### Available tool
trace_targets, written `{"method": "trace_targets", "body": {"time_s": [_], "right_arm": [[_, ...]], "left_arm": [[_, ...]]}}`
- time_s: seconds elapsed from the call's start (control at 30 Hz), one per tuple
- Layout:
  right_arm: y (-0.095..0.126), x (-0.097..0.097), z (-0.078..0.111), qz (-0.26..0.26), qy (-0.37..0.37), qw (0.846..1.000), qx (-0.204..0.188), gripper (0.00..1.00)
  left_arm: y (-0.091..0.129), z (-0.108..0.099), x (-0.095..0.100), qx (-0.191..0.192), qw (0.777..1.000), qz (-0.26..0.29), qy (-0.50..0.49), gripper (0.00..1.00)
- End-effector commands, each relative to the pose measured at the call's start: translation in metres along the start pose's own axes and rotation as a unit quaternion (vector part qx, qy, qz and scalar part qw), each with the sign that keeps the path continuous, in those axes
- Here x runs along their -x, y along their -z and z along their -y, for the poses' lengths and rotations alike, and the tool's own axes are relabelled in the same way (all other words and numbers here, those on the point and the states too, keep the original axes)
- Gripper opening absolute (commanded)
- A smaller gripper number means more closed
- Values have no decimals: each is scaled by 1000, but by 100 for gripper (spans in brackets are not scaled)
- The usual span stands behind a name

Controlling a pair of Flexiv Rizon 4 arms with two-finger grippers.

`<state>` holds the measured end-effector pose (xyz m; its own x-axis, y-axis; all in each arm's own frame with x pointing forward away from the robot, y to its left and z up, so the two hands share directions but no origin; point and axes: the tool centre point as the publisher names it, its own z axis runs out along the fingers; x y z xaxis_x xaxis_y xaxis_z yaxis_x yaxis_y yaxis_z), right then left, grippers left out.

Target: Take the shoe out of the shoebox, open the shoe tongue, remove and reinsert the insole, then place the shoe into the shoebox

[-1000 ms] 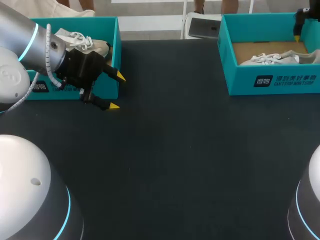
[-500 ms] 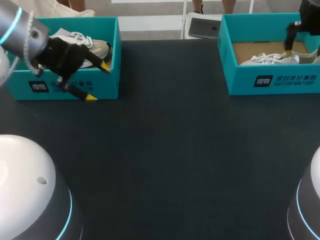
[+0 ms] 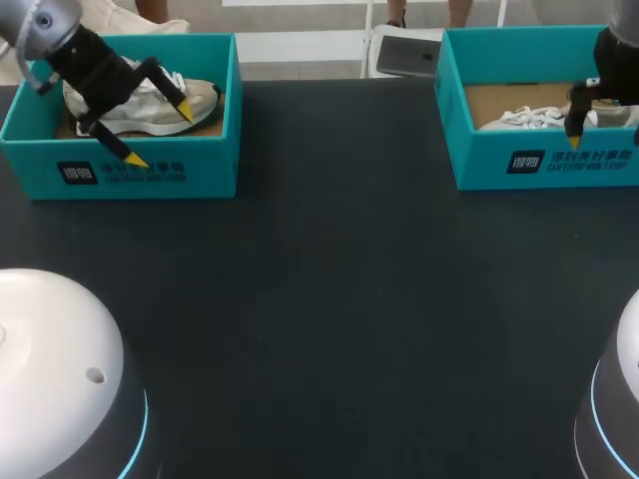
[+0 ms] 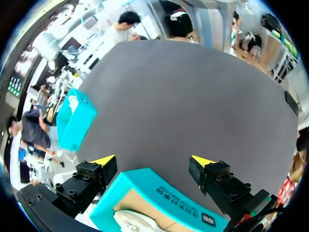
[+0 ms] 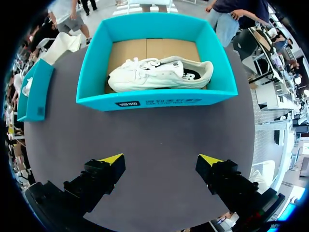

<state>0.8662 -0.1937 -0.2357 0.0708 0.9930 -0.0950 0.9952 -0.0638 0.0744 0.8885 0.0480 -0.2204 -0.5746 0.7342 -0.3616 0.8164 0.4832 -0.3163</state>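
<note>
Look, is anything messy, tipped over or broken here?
Nothing stands out. The left shoebox and the right shoebox sit upright on the table, each with a white shoe inside: left shoe, right shoe. The left pincer and right pincer are open, holding nothing.

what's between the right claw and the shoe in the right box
Only the shoebox's near wall stands between the open right claw and the white shoe lying inside. The box is open on top and nothing covers the shoe.
</note>
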Motion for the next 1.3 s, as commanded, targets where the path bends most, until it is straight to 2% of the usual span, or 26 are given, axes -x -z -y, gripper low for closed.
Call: {"method": "trace_targets", "body": {"time_s": [0.03, 0.23, 0.27, 0.3, 0.4, 0.63, 0.77, 0.83, 0.9, 1.3], "right_arm": [[0, 1, 2, 0, -1, 1000, 2, 100], [0, 1, 2, 0, -1, 1000, 2, 100], [0, 1, 2, 0, -1, 1000, 2, 100], [0, 1, 2, 0, -1, 1000, 2, 100], [0, 1, 2, 0, -1, 1000, 2, 100], [0, 1, 2, 0, -1, 1000, 2, 100], [0, 1, 2, 0, -1, 1000, 2, 100], [0, 1, 2, 0, -1, 1000, 2, 100], [0, 1, 2, 0, -1, 1000, 2, 100], [0, 1, 2, 0, -1, 1000, 2, 100]], "left_arm": [[2, -2, 6, 15, 988, -131, -75, 100], [2, -2, 6, 15, 988, -131, -75, 100], [1, -7, 5, 11, 984, -141, -112, 100], [2, -16, 7, -3, 984, -134, -115, 100], [8, -41, 13, 60, 976, -138, -157, 100], [38, -101, 24, 68, 953, -130, -265, 100], [54, -138, 25, 88, 931, -150, -320, 100], [60, -157, 24, 106, 917, -180, -340, 100], [66, -174, 22, 90, 911, -206, -346, 100], [66, -174, 22, 90, 911, -206, -346, 100]]}}
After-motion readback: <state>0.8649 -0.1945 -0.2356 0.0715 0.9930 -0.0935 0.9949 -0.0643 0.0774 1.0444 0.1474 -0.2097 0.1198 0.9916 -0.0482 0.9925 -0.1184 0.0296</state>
